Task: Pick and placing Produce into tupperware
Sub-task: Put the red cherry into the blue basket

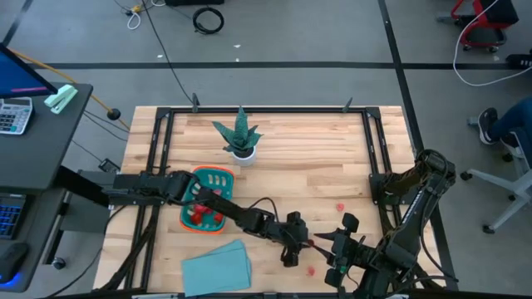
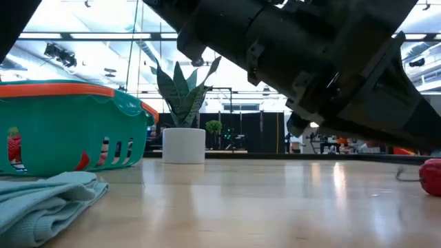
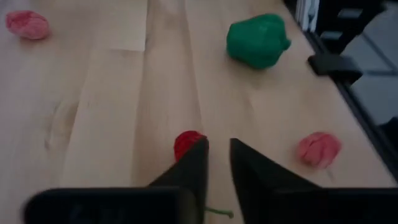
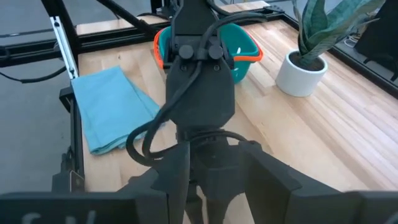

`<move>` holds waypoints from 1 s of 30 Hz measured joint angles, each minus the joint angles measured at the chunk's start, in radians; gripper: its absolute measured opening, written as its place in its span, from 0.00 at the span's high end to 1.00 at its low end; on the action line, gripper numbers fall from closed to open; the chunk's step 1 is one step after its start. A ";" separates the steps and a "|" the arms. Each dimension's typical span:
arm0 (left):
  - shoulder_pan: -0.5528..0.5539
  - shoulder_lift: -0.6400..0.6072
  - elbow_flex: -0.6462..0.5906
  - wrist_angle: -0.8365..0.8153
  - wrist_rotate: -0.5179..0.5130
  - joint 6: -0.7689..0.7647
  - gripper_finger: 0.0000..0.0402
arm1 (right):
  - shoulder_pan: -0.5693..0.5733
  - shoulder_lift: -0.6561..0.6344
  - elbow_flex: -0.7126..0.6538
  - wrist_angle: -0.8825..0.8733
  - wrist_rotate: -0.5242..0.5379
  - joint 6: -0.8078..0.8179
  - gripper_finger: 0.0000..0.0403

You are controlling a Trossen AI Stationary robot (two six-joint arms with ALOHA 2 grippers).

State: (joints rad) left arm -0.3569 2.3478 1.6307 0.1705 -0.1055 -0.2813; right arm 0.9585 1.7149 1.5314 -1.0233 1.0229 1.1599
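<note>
Showing in left wrist view | left claw [image 3: 217, 155] slightly parted beside red piece [image 3: 185, 142] | right claw [image 1: 332, 243] parted

I can't read any text, label, brand or number from here. The calculator [image 1: 14, 115] on the desk left of the table [image 1: 316, 166] shows keys, but its markings are too small for me to make out.
</note>
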 joint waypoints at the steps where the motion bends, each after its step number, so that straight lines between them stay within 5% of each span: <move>1: 0.000 0.000 0.002 -0.014 -0.001 0.010 0.76 | 0.000 0.000 0.000 0.000 0.000 0.000 0.64; 7: 0.000 0.001 0.003 -0.035 -0.004 0.046 0.50 | 0.000 0.000 0.000 0.000 0.000 -0.001 0.64; 12: 0.002 0.003 0.003 -0.037 -0.046 0.128 0.38 | 0.000 0.000 0.000 0.000 0.000 -0.004 0.64; 30: 0.023 0.087 0.004 0.075 -0.055 0.105 0.41 | -0.011 0.001 0.000 -0.001 0.001 -0.055 0.64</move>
State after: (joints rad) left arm -0.3336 2.4345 1.6348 0.2455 -0.1608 -0.1761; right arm 0.9475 1.7157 1.5314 -1.0245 1.0240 1.1052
